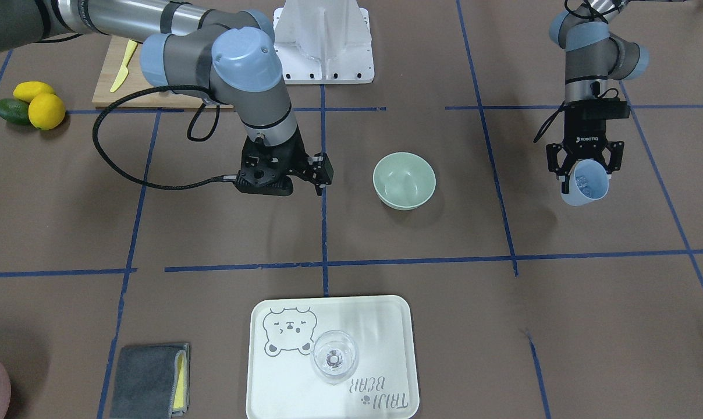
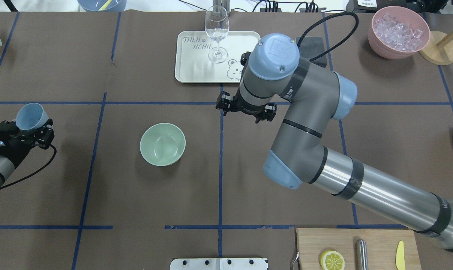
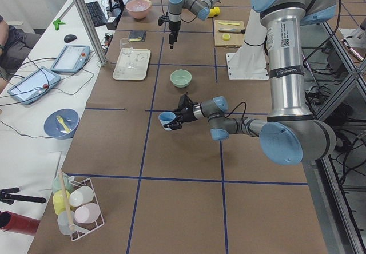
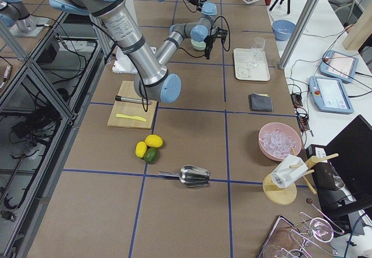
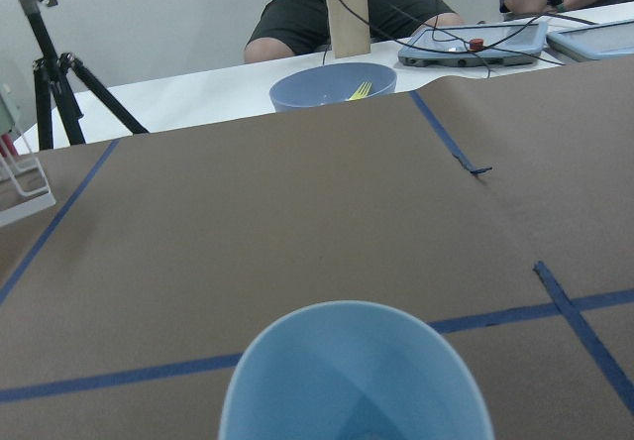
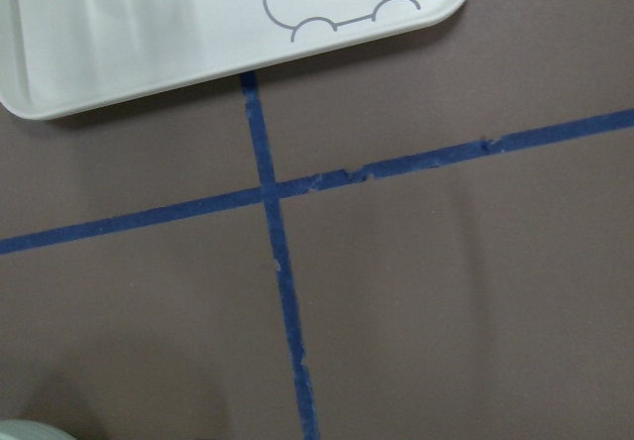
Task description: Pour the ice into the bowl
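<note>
The pale sage-green bowl point(image 1: 404, 180) point(image 2: 162, 144) stands empty near the table's middle. My left gripper point(image 1: 584, 170) point(image 2: 26, 131) is shut on a light blue cup point(image 1: 585, 186) point(image 2: 30, 115) and holds it above the table, well off to the bowl's side. Small clear ice cubes point(image 1: 584, 185) show inside the cup. The cup's rim fills the bottom of the left wrist view point(image 5: 355, 376). My right gripper point(image 1: 296, 186) points down beside the bowl on its other side, and it looks open and empty. In the overhead view its fingers show beside the wrist.
A pink bowl of ice point(image 2: 398, 30) stands at the far right corner. A cream tray point(image 2: 196, 71) carries a wine glass point(image 2: 216, 33). A cutting board point(image 2: 357, 249) holds a lemon half, and a grey cloth point(image 1: 151, 381) and whole lemons point(image 1: 40, 105) lie apart.
</note>
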You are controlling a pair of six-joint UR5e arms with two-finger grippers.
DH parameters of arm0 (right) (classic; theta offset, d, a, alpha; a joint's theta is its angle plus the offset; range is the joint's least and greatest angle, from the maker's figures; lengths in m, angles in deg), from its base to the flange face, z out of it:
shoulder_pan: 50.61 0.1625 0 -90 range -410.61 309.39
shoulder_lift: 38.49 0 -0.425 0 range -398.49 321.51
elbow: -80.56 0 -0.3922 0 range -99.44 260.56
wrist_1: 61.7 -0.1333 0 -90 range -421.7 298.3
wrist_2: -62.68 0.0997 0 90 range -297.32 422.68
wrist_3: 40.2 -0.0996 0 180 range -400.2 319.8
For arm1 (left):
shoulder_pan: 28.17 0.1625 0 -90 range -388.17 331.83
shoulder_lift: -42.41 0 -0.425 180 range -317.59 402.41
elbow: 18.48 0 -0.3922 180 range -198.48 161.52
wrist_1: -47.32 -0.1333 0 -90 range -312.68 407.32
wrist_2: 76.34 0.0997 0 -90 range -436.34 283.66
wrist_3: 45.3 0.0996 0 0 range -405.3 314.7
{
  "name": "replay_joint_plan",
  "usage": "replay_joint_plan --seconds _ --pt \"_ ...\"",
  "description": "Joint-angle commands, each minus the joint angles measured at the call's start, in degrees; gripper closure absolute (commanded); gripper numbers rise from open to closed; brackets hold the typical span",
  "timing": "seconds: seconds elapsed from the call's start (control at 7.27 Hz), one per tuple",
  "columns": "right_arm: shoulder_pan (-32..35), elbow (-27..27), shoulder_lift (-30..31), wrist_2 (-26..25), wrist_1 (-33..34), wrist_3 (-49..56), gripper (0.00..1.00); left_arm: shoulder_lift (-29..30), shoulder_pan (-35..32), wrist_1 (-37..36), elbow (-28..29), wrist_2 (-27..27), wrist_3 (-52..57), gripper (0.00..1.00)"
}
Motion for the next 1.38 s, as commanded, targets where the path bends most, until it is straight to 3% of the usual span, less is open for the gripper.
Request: replay_joint_plan --seconds 0.0,0.14,0.41,0.69,0.96,1.24 --pt "0.2 -7.8 7.1 0.1 -0.2 1.7 0.0 0.4 -0.7 -0.5 -2.7 -0.4 5.5 1.0" --pt "0.3 -9.0 7.9 0.1 -0.3 1.9 0.0 0.5 -0.8 -0.9 -4.3 -0.8 6.5 1.0" --pt "0.4 -10.9 10.0 0.0 -0.5 1.9 0.0 4.7 -1.5 -1.3 -5.5 -2.6 22.6 1.0" --pt "0.4 -12.3 10.5 0.1 -0.5 1.9 0.0 6.0 -1.4 -3.9 -6.4 -2.5 22.9 1.0" --pt "0.4 -12.3 10.6 -0.1 -0.5 1.8 0.0 6.7 -1.3 -10.8 -10.7 -1.1 22.3 1.0" --pt "0.4 -12.3 10.6 -0.2 -0.5 1.8 0.0 7.1 0.6 -11.1 -10.8 1.3 17.9 1.0"
